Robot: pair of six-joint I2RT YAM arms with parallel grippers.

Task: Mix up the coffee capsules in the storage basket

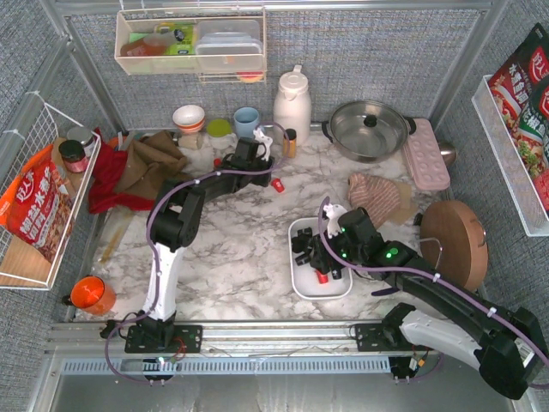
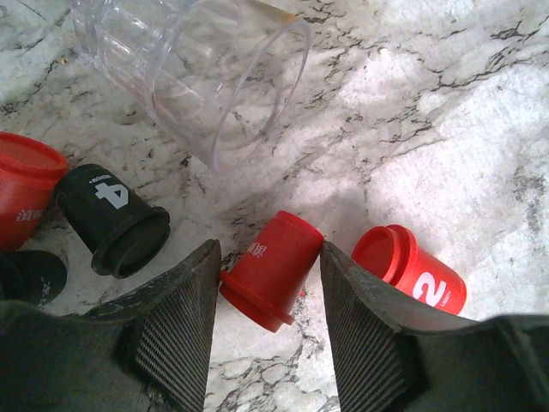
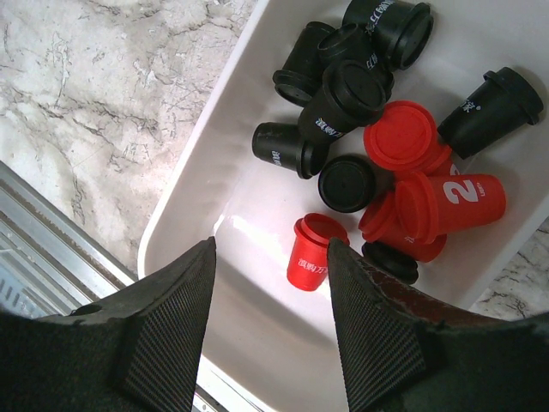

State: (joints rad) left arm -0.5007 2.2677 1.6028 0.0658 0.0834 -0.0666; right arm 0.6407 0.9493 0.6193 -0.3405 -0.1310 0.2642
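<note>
Table (image 1: 240, 257): marble top that carries everything we label below.
Storage basket (image 1: 322, 287): white tray on the table right of centre, under the right arm, so that arm can work inside it.
Right gripper (image 3: 270, 249): hangs over the basket's near end, jaws about half apart and holding nothing. We judge it is placed there to push into the pile.
Left gripper (image 2: 270, 251): low over the far side of the table, jaws half apart on either side of a red capsule (image 2: 273, 273). The pads seem to touch it, but we cannot tell whether it is clamped.
Clear cup (image 2: 206, 69): lies on its side with its mouth toward the strays, which is probably where they spilled from.
Coffee capsules (image 3: 343, 94): in the basket black ones and red ones (image 3: 429, 189) lie against each other, so they are partly mixed.
Stray capsules: a black one marked 4 (image 2: 111, 219) and a red one marked 2 (image 2: 412, 270) lie outside the basket. We judge they must be carried over to it.
</note>
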